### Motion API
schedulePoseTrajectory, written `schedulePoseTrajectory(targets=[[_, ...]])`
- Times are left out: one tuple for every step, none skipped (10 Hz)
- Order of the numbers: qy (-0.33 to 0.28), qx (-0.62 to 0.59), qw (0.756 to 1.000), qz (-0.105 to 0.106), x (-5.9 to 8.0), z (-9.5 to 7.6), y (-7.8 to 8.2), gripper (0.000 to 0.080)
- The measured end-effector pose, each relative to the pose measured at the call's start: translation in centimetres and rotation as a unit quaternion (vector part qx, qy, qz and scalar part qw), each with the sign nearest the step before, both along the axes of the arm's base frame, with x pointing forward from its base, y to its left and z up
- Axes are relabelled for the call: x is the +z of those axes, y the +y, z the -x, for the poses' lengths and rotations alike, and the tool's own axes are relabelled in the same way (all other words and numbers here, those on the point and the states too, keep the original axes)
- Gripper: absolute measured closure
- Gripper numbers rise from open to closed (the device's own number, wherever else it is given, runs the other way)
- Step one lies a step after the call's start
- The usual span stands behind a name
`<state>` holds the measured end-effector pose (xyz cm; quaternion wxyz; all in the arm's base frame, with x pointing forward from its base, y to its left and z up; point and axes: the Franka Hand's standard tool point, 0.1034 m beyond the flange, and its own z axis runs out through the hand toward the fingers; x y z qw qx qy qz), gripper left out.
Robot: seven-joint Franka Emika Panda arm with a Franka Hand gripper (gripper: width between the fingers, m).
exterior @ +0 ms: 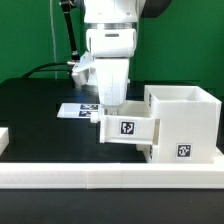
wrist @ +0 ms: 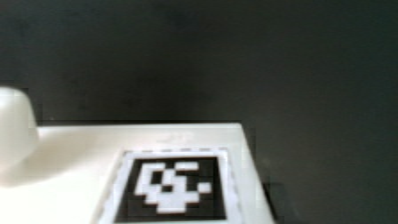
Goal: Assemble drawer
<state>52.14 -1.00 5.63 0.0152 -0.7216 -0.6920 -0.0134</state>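
Note:
The large white cube casing (exterior: 184,122) stands at the exterior view's right, open on top, with a tag low on its front. A small white tray (exterior: 128,129) with a tag on its near face hangs level against the casing's left side, off the black table. My gripper (exterior: 112,108) comes straight down onto the tray's far edge, and its fingers look closed on that wall. The lower part of the wrist view is filled by the tray's white surface (wrist: 89,150) and its tag (wrist: 173,185). One of my fingertips shows there.
The marker board (exterior: 78,108) lies flat behind the tray. The long low white border wall (exterior: 110,180) runs along the front. A white part (exterior: 4,136) is cut off at the exterior view's left edge. My rounded white fingertip (wrist: 13,130) sits at the wrist view's edge.

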Motion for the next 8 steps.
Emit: schedulePoseTrajectory(targets=[[-0.001, 0.002, 1.000, 0.000, -0.05, 0.05, -0.01, 0.0757], [-0.005, 0.006, 1.000, -0.001, -0.12, 0.13, -0.13, 0.0757], [-0.005, 0.005, 1.000, -0.001, -0.12, 0.13, -0.16, 0.0757], [-0.005, 0.005, 1.000, -0.001, -0.12, 0.13, -0.17, 0.0757], [-0.005, 0.005, 1.000, -0.001, -0.12, 0.13, -0.17, 0.0757], [-0.005, 0.005, 1.000, -0.001, -0.12, 0.13, -0.18, 0.0757], [-0.005, 0.006, 1.000, -0.001, -0.12, 0.12, -0.13, 0.0757], [-0.002, 0.009, 1.000, -0.001, -0.08, 0.13, 0.22, 0.0757]])
